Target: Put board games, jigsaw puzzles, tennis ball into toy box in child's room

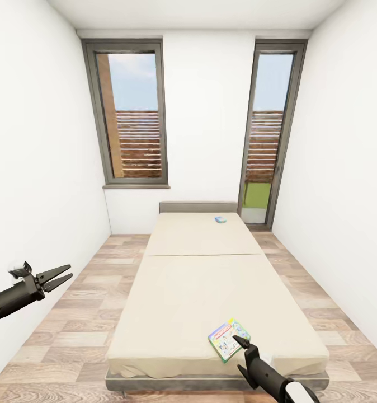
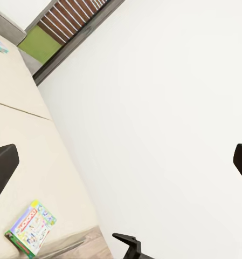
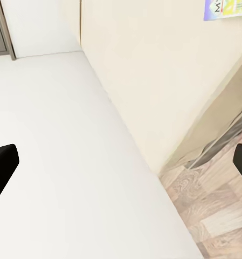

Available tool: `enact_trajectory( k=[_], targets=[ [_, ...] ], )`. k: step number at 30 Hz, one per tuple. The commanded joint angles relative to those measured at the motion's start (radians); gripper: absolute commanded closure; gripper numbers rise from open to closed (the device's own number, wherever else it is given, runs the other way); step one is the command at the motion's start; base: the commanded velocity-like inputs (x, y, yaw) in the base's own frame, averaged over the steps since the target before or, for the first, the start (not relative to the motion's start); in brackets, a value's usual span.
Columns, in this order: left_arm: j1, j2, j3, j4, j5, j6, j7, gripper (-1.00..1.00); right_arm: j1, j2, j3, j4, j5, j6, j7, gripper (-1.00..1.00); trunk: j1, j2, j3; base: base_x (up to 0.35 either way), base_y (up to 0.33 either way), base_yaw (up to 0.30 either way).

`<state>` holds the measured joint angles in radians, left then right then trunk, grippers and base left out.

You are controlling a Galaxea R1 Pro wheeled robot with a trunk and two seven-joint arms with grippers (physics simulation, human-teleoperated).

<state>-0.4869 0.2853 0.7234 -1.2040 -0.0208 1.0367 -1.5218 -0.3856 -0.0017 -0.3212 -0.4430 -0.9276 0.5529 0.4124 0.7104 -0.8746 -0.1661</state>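
I face the bed [image 1: 199,291] from its foot, its plain beige mattress running away from me toward the far wall with two tall windows [image 1: 133,115]. A green-bordered board game [image 1: 229,339] lies flat on the mattress near the foot corner on my right side. A second, pale blue board game [image 1: 220,219] lies far off near the head of the bed, too small for me to read its print.

My right hand [image 1: 243,341] hovers just at the near edge of the green-bordered board game; I cannot tell whether it touches the box. In my right wrist view its two dark fingers [image 3: 3,164] stand wide apart, so it is open and holds nothing. My left hand [image 1: 59,276] hangs out over the wood-plank floor [image 1: 88,313] to the left of the bed, well apart from both games, its fingers spread and empty. From my left wrist I see the green-bordered game on the mattress near the bed's edge
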Motion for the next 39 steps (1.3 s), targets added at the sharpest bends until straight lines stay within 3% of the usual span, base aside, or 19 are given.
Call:
enact_trajectory(
  k=[1,10,15,27,39],
  targets=[
    [-0.001,0.000,0.001,0.000,-0.002,0.011,-0.005,-1.00,-0.001,0.000,-0.006,0.000,-0.004,0.008,0.000,-1.00,0.004,-0.008,-0.005,0.000,0.000,0.000],
    [0.000,0.001,0.000,-0.003,0.002,0.011,-0.011,-1.00,-0.001,-0.012,-0.007,0.001,-0.002,0.006,0.000,-1.00,0.039,-0.071,-0.033,0.000,0.000,0.000],
    [0.001,0.006,-0.001,-0.011,0.006,0.011,-0.049,-1.00,-0.001,-0.014,-0.007,0.000,-0.001,0.005,0.000,-1.00,0.058,-0.106,-0.049,0.000,0.000,0.000],
    [0.004,0.022,-0.003,0.000,0.008,0.011,-0.049,-1.00,-0.001,-0.019,-0.008,0.000,0.000,-0.012,0.001,-1.00,0.104,-0.190,-0.086,0.000,0.000,0.000],
    [0.006,0.022,-0.004,-0.006,0.008,0.011,-0.049,-1.00,-0.001,-0.023,-0.007,-0.001,0.001,-0.036,0.002,-1.00,0.150,-0.274,-0.124,0.000,0.000,0.000]
  ],
)
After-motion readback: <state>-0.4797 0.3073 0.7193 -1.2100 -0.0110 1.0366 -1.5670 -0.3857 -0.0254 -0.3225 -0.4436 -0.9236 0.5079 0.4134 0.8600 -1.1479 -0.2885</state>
